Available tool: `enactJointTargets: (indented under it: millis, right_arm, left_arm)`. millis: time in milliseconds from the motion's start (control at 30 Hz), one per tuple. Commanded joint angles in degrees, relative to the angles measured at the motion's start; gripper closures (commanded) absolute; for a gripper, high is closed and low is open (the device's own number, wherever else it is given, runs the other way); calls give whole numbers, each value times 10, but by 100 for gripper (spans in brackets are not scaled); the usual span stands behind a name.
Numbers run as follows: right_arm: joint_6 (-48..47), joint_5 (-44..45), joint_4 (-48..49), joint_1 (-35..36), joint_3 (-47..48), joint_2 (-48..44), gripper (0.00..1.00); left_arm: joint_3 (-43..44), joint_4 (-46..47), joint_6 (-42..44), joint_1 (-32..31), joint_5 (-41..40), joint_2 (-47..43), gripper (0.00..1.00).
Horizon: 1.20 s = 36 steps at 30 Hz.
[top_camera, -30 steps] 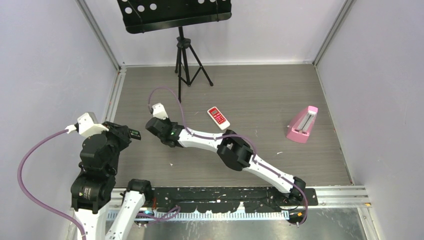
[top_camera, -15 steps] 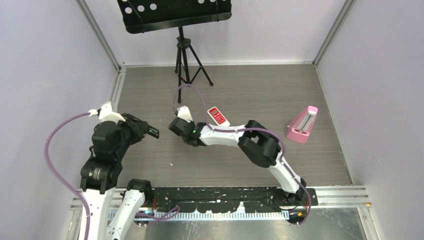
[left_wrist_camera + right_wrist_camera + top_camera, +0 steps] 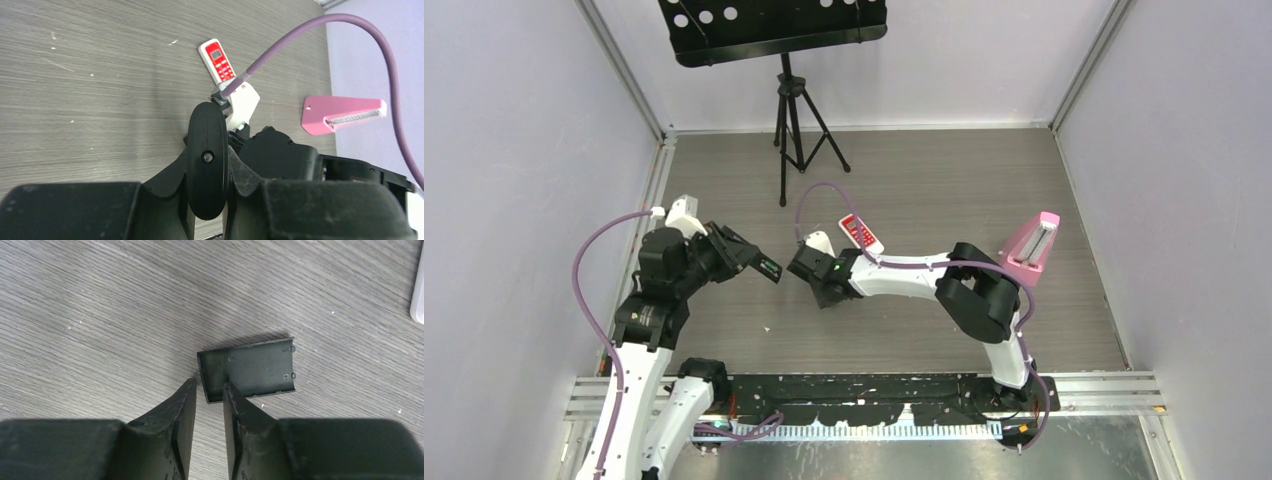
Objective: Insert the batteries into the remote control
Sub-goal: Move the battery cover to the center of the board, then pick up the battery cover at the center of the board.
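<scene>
Left gripper [image 3: 207,170] clamped on black remote [image 3: 206,130] – held above the table [image 3: 924,190], right gripper [image 3: 209,385] slightly parted over the edge of a flat-lying battery cover [image 3: 260,370], red-and-white remote [image 3: 860,235] laid beyond, pink wedge [image 3: 1030,250] – far right.

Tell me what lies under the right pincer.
A flat black cover panel lies on the table, one corner between the right pincer's spread fingers. One finger hides its near edge; whatever is beneath the panel is covered.

The black remote [image 3: 207,130] has its near end buried in the left gripper [image 3: 207,167]. Just ahead of the right gripper [image 3: 210,385], one finger [image 3: 242,420] covers part of the cover's [image 3: 255,370] near edge. Far right, a white thing [image 3: 418,295] is cut off.
</scene>
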Motion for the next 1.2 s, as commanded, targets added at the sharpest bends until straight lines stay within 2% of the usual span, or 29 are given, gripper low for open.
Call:
enactJointTargets:
  millis: [0,67,167,533,867,1100,1167]
  right_arm:
    - [11,2,-52,2,57,3,66]
    - [13,5,-64,2,73,11,64]
    - [13,7,-66,1,82,14,64]
    - [13,-18,-93,2,96,32,64]
    - [26,8,-54,0,75,41,78]
    - [28,0,-36,-11,66,41,80]
    - [31,-6,-35,-13,63,38,89]
  left_arm:
    - [8,8,-7,2,-75,-12,100]
    - [6,-16,-6,1,-138,-19,100]
    - [-2,-21,-2,2,-175,-30,100]
    - [-9,-18,-1,2,-168,-28,100]
    - [-13,-16,-4,2,-143,-28,100]
    - [-14,-11,-5,2,-123,-27,100]
    - [-14,-10,-5,2,-117,-25,100]
